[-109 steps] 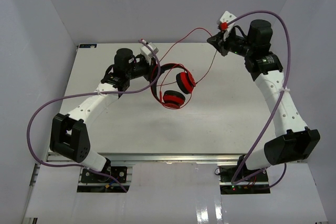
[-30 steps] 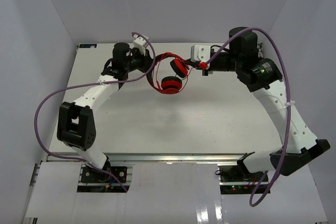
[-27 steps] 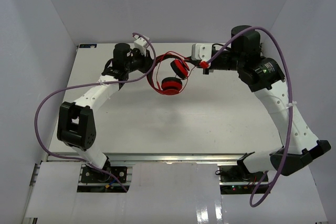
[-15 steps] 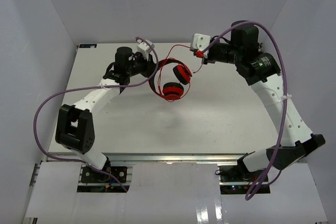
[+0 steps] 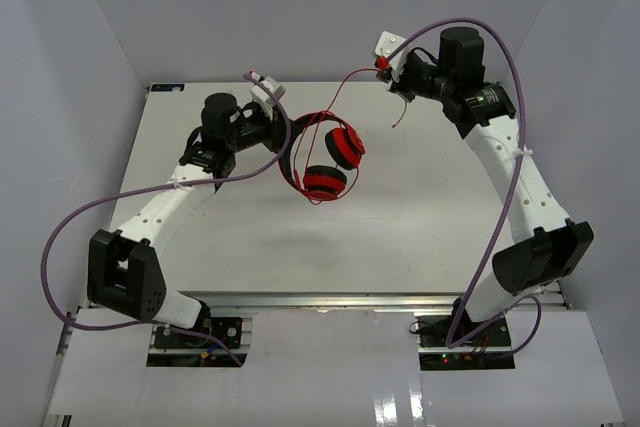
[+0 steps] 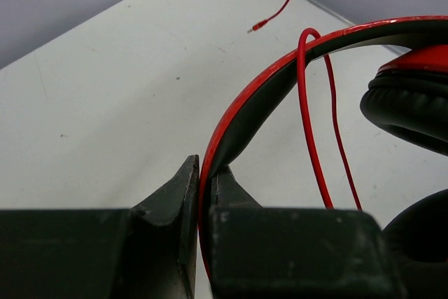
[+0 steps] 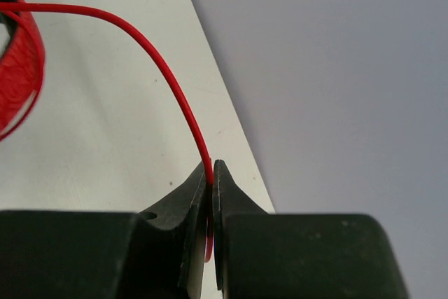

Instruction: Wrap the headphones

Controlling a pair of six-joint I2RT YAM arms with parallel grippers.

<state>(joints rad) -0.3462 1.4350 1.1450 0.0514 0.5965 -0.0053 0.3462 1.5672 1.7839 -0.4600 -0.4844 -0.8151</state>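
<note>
The red headphones with black ear pads hang above the table, held by the headband. My left gripper is shut on the red-and-black headband, which sits pinched between its jaws. A black ear pad shows at the right. The thin red cable loops over the headband, and its plug hangs free farther off. My right gripper is raised at the back, shut on the red cable, which runs out from between its fingertips towards a red ear cup.
The white table lies under both arms, with grey walls on three sides. Thick purple arm cables loop beside each arm. The table's far right edge is well below the right gripper.
My right gripper has pulled back from beside the headphones, drawing the cable with it. The left arm has shifted a little to the left, still holding the headband.
</note>
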